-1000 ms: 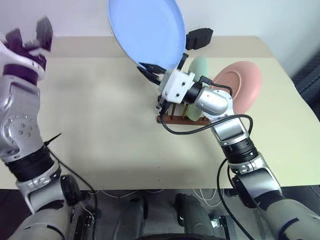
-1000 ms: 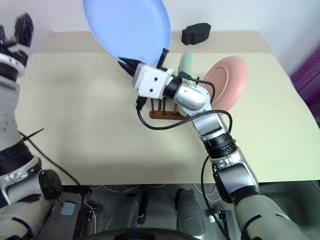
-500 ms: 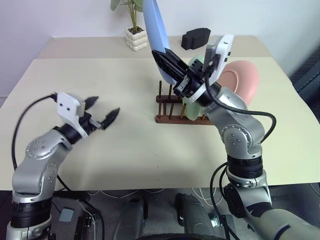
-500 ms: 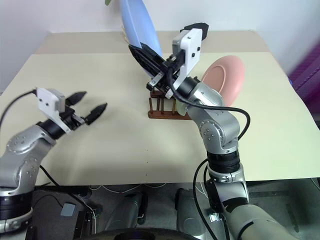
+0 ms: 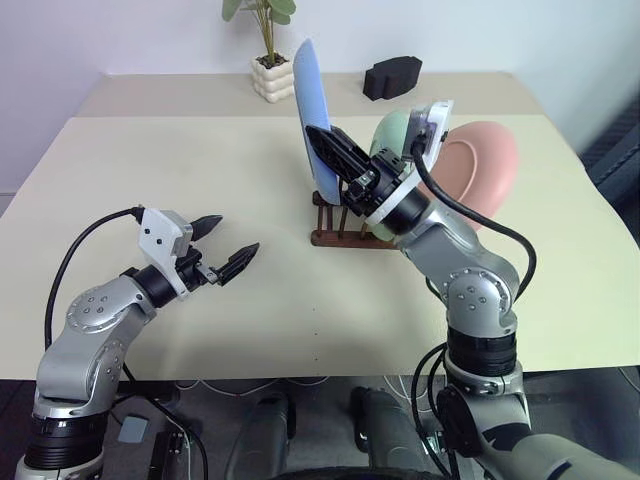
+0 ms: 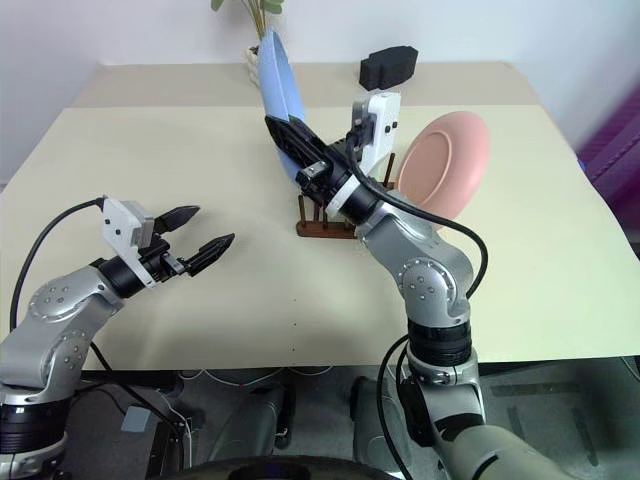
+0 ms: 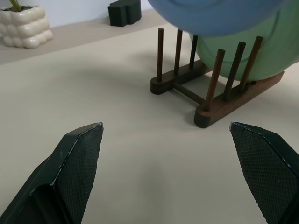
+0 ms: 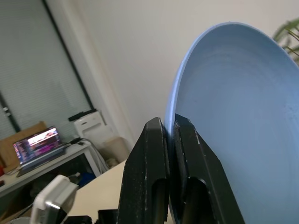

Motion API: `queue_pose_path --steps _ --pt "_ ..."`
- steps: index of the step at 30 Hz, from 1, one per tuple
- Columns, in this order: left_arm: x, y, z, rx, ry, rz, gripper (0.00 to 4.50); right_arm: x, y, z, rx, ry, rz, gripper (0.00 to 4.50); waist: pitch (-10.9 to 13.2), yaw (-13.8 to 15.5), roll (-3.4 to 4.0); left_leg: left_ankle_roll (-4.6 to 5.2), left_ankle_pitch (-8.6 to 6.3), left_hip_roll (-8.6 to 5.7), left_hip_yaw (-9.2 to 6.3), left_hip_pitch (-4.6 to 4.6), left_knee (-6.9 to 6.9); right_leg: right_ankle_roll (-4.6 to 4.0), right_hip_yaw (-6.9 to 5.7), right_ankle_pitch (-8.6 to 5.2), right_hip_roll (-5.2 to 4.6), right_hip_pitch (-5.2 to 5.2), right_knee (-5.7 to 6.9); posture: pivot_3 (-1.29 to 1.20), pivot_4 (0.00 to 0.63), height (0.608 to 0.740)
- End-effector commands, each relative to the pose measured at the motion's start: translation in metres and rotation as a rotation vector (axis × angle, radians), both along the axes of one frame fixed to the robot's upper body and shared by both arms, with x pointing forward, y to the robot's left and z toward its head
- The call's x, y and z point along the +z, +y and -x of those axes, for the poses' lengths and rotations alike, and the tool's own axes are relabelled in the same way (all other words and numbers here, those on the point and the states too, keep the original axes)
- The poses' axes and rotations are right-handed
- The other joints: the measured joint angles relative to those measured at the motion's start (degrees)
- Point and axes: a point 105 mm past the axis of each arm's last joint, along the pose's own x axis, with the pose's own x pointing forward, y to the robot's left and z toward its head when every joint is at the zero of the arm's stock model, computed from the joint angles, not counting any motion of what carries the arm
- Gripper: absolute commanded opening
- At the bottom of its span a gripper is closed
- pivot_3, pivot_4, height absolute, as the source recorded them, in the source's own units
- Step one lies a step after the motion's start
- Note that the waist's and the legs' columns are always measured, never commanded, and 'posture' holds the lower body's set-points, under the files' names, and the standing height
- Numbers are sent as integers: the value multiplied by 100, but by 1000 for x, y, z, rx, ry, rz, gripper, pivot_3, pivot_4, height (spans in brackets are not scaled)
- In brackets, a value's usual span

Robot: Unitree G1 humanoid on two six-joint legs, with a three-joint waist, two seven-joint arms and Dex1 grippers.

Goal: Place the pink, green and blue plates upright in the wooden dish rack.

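- Right hand (image 5: 322, 150), top centre of frame, clamped on blue plate (image 5: 306, 85), held on edge above wooden dish rack (image 5: 345, 226).
- Green plate (image 5: 392, 135) and pink plate (image 5: 482, 170) standing in rack, right of centre.
- Left hand (image 5: 226, 246), lower left, spread wide and holding nothing above bench (image 5: 190, 170).

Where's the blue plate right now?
The blue plate is held on edge in the right pincer, above the left end of the wooden dish rack, beside the green plate.
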Motion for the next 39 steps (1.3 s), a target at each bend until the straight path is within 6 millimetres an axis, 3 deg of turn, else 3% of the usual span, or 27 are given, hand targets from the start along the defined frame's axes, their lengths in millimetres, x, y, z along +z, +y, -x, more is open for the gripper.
queue_pose_path --steps 1,26,27,28,35,39 --pt "10 -3 1 -10 -52 -6 4461 11 -4 5 -8 -33 -53 0 0 -3 0 0 0 0 0 0 0 0 0 0 1 0 0 0 150 731" --pt "10 -6 1 4 -55 -11 4461 -7 -16 -16 -60 183 -163 0 0 -2 1 0 0 1 1 0 0 0 1 0 2 0 -1 0 150 731" --pt "9 -7 1 3 -55 -11 4500 -7 -16 -17 -60 185 -164 689 0 -2 1 0 0 1 2 0 0 0 1 0 2 0 -1 0 150 731" --pt "9 -7 1 3 -55 -12 4500 -7 -17 -17 -61 187 -165 1012 0 -3 1 0 0 1 2 0 0 0 1 0 3 0 -1 0 150 731" --pt "9 -6 2 3 -54 -13 4500 -4 -16 -15 -61 156 -146 4472 0 -6 1 1 0 2 1 0 0 0 1 0 3 0 -1 0 150 731" --pt "8 -7 2 2 -52 -10 4500 4 -14 -10 -63 60 -78 4472 0 -6 1 1 0 2 2 0 0 0 1 0 4 0 -1 0 150 731"
